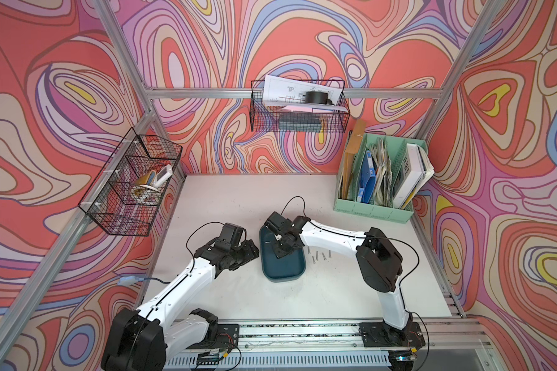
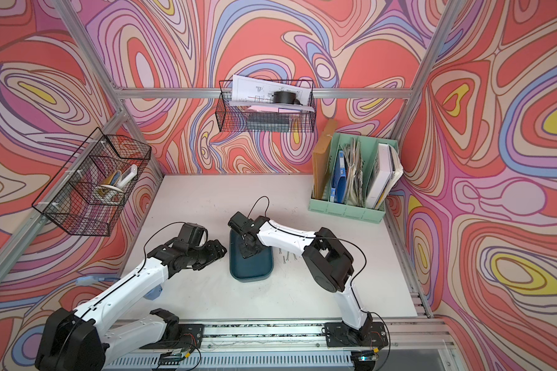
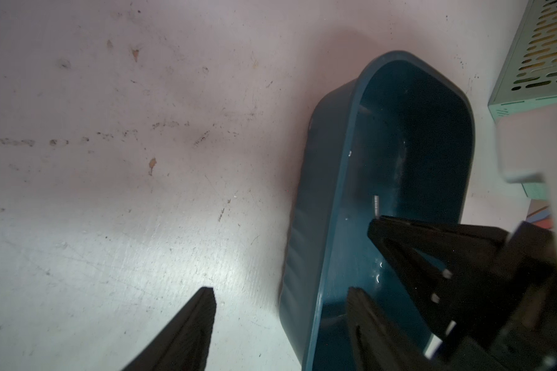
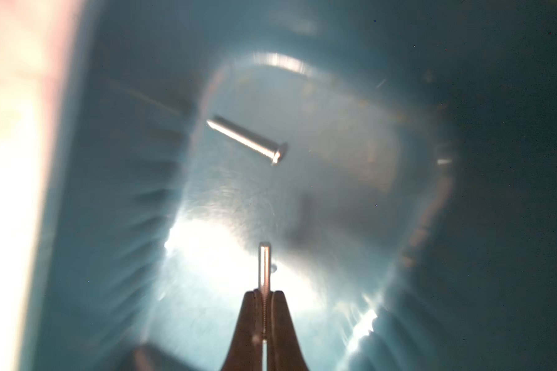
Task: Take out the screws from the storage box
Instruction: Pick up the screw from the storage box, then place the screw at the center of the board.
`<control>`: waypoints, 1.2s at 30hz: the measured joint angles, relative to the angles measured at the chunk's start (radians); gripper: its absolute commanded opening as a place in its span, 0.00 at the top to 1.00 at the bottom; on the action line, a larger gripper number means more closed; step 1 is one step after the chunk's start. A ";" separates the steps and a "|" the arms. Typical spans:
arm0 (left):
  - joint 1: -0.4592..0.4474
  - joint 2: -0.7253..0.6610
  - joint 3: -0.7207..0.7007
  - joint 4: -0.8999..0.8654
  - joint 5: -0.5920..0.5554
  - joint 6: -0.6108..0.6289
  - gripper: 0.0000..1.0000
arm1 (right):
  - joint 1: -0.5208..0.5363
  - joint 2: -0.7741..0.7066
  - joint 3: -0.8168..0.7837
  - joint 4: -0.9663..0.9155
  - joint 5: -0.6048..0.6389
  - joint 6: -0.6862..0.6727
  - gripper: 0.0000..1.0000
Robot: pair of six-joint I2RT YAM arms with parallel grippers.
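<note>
The right gripper pinched a thin silver screw, its long axis running straight out past the fingertips. Beyond the tips, a second screw lay slantwise on the floor of the dark teal storage box, bright and small-headed. The left gripper was spread and empty beside the box's long wall.

Pale, scuffed tabletop, seen from above in both top views. The dark teal storage box lies flat near the middle, its long side running front to back. A few loose screws lie on the bare surface just beside its right rim. A mint-green file organiser stands at the far right corner.
</note>
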 measured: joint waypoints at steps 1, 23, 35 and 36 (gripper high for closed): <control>0.000 -0.002 0.000 0.000 0.000 0.000 0.30 | 0.000 -0.018 0.000 -0.001 0.006 0.002 1.00; 0.000 -0.002 0.000 0.000 0.012 0.026 0.31 | -0.340 -0.439 -0.480 -0.051 0.107 0.062 1.00; 0.000 0.003 0.000 0.000 0.023 0.029 0.31 | -0.389 -0.313 -0.597 0.062 0.045 0.087 0.98; 0.000 0.003 0.000 0.000 0.023 0.029 0.31 | -0.389 -0.312 -0.596 0.065 0.044 0.087 0.97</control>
